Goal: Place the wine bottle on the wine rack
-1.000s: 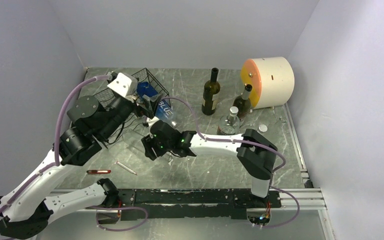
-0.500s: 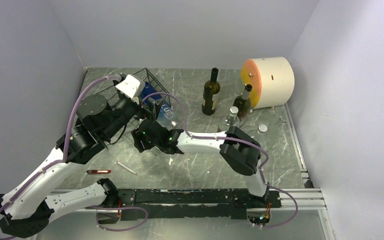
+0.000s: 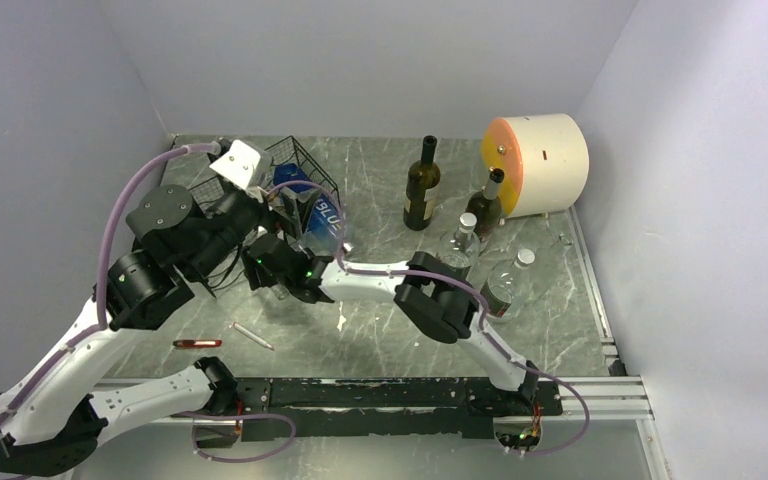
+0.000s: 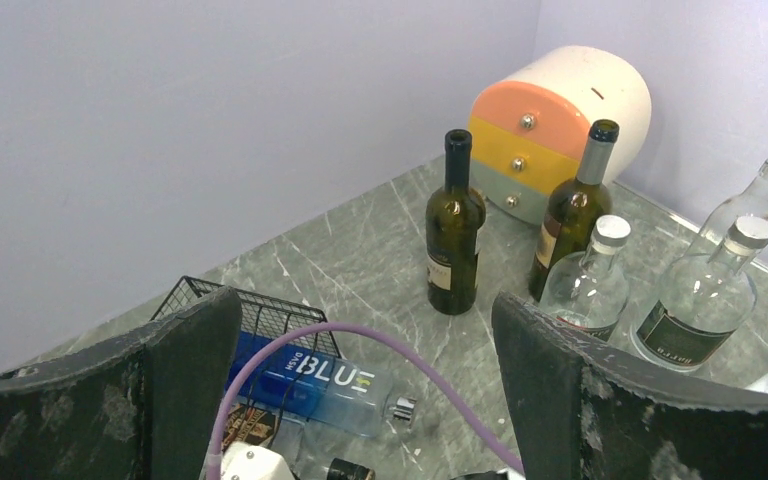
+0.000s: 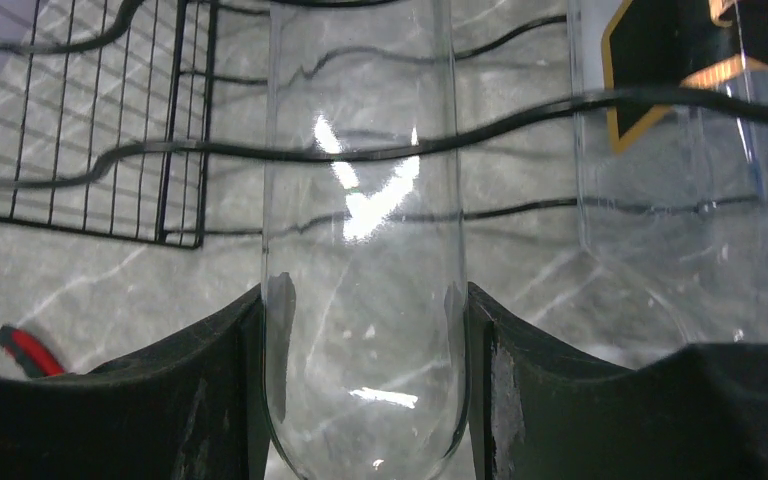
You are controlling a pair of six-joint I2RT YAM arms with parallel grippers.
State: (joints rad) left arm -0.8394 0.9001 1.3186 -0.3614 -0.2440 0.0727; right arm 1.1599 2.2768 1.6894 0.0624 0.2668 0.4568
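drawer unit (image 3: 538, 165): back right | pen (image 3: 251, 336): near edge | red item (image 3: 197, 343): perhaps marker

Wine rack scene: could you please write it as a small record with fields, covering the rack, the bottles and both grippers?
wine rack: black wire mesh, far left of the table
at the rack: blue bottle, lying on its side
right gripper: shut on clear glass bottle, just in front of the rack wires
left gripper: open, holding nothing, near the rack
standing: dark wine bottle, foil-necked wine bottle, three clear bottles
behind them: drawer cabinet
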